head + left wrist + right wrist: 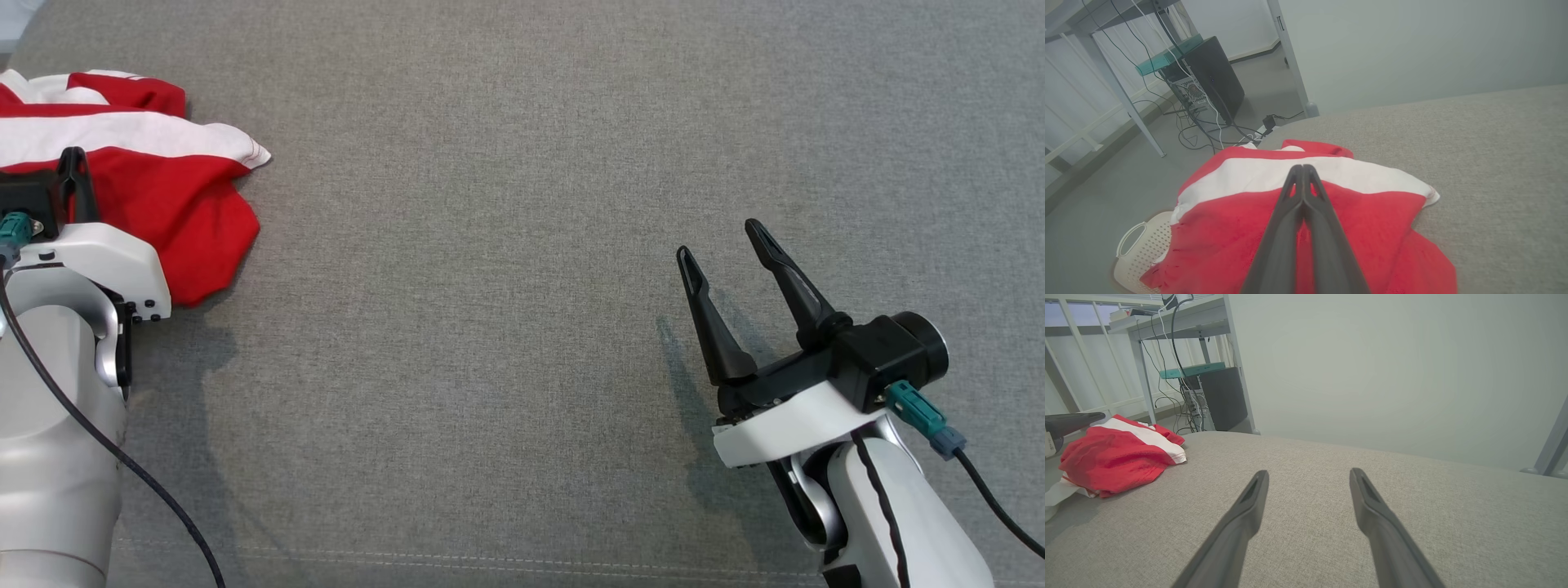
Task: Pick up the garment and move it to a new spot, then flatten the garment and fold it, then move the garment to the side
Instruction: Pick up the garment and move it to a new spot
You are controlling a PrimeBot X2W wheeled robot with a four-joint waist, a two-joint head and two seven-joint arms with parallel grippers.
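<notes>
The garment [180,204] is red with a white band and lies crumpled at the far left of the grey fabric surface [522,163]. In the left wrist view the garment [1372,212] spills past the surface's edge. My left gripper [73,155] is shut, its tips [1302,167] pressed together on the raised fold where red meets white. The right wrist view shows that gripper [1102,415] lying level at the top of the garment [1114,457]. My right gripper [722,241] hovers open over bare fabric at the right, far from the garment, with nothing between its fingers [1253,498].
A pale perforated basket [1143,249] sits on the floor below the garment's overhanging edge. Beyond the surface's far left corner stand a black computer tower [1216,77], loose cables and a table leg [1126,102]. A stitched seam [490,559] runs along the near edge.
</notes>
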